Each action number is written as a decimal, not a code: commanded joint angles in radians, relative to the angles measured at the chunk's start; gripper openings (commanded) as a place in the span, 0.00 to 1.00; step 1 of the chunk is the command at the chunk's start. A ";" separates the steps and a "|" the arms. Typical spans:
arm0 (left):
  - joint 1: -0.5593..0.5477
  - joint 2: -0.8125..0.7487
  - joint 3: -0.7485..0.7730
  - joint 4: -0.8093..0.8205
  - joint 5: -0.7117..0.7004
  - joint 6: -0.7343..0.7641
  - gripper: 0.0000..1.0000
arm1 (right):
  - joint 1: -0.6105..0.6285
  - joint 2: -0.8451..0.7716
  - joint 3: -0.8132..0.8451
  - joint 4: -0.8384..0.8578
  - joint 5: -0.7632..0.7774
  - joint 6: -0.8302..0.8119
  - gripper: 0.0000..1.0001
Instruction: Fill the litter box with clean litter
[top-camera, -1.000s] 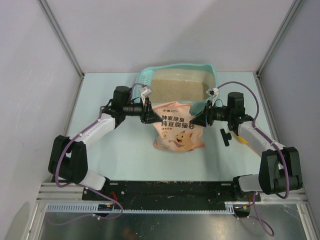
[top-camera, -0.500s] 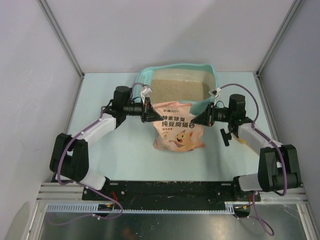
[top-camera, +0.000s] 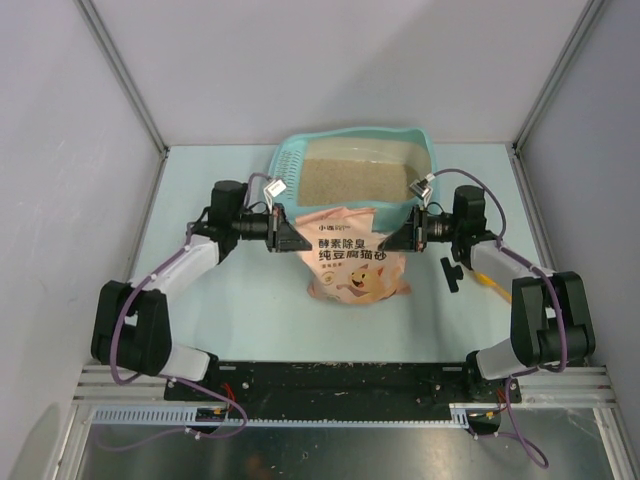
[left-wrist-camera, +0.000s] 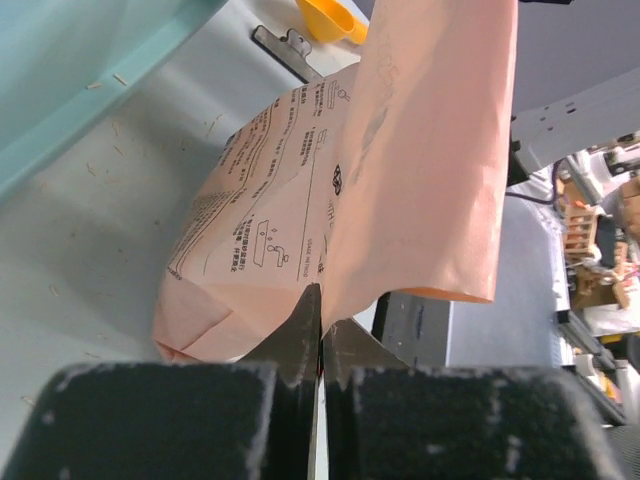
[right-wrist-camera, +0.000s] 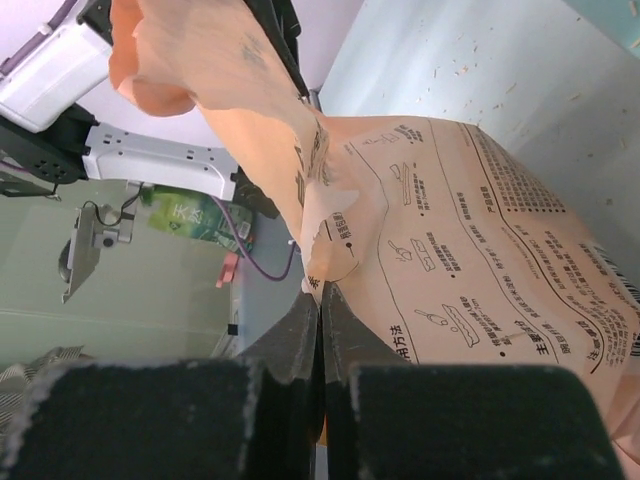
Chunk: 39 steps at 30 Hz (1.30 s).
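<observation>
The left tool (top-camera: 299, 239) has its two fingers pressed together on the thin upper edge of the bag (top-camera: 355, 262). In the left wrist view the left tool (left-wrist-camera: 318, 300) pinches that paper edge right at the tips, with the bag (left-wrist-camera: 290, 220) rising above it. The right tool (top-camera: 384, 243) is likewise clamped on the bag's opposite upper edge. In its own wrist view the right tool (right-wrist-camera: 318, 290) grips a torn flap of the bag (right-wrist-camera: 480, 290), and no gap shows between the fingers.

From above, the left tool sits at 9 o'clock of the bag and the right tool at 3 o'clock. The bag's top is stretched between them and its lower part rests on the worktop (top-camera: 220, 300).

The litter box (top-camera: 350, 133) stands at 12 o'clock of the bag, just behind it, on the far part of the worktop. Its slotted end is toward 9 o'clock. Litter (top-camera: 355, 178) lies inside it as a flat beige layer.

An orange scoop (top-camera: 487, 281) lies at 4 o'clock of the bag, under the right arm, with a black clip (top-camera: 452, 272) beside it. The scoop (left-wrist-camera: 335, 18) also shows at 12 o'clock in the left wrist view.
</observation>
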 joint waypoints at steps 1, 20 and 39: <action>0.049 0.057 0.057 -0.037 0.047 -0.108 0.00 | -0.010 -0.026 0.077 -0.009 -0.079 0.007 0.00; -0.087 0.054 -0.024 0.340 -0.025 -0.157 0.50 | 0.086 -0.052 0.074 -0.166 0.210 -0.278 0.36; -0.063 0.061 -0.061 0.386 0.073 -0.271 0.00 | 0.028 -0.109 -0.001 -0.143 0.181 -0.219 0.04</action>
